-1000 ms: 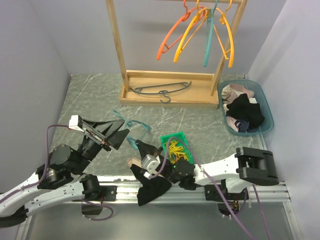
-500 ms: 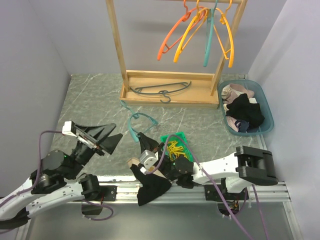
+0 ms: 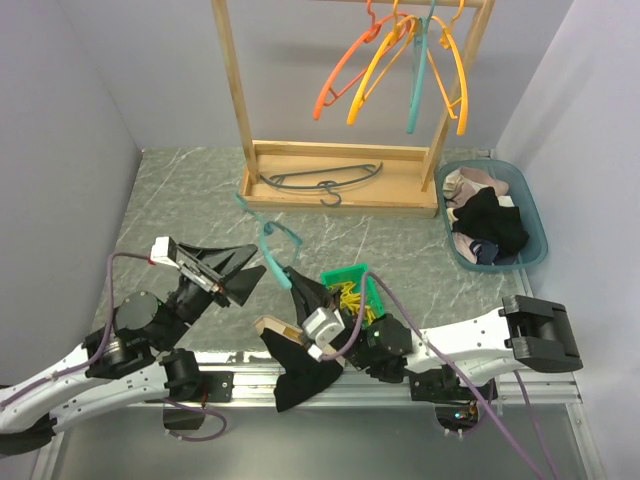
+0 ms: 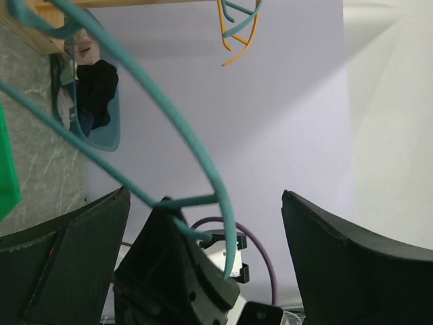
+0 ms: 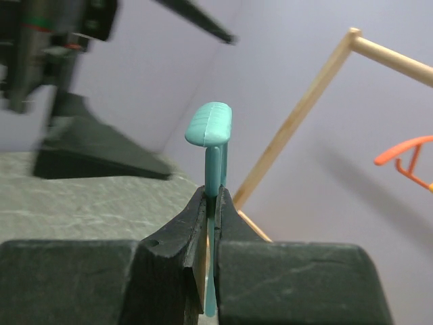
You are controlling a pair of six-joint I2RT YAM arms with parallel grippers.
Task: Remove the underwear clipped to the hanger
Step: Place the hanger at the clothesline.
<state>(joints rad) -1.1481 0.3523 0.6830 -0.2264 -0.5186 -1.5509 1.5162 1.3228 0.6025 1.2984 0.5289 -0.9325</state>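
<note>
One underwear (image 3: 303, 382) — beside right hand (image 3: 297, 288)

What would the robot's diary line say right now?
right gripper: shut on teal hanger | left gripper: open beside hanger | black underwear: lying at near edge of table
</note>
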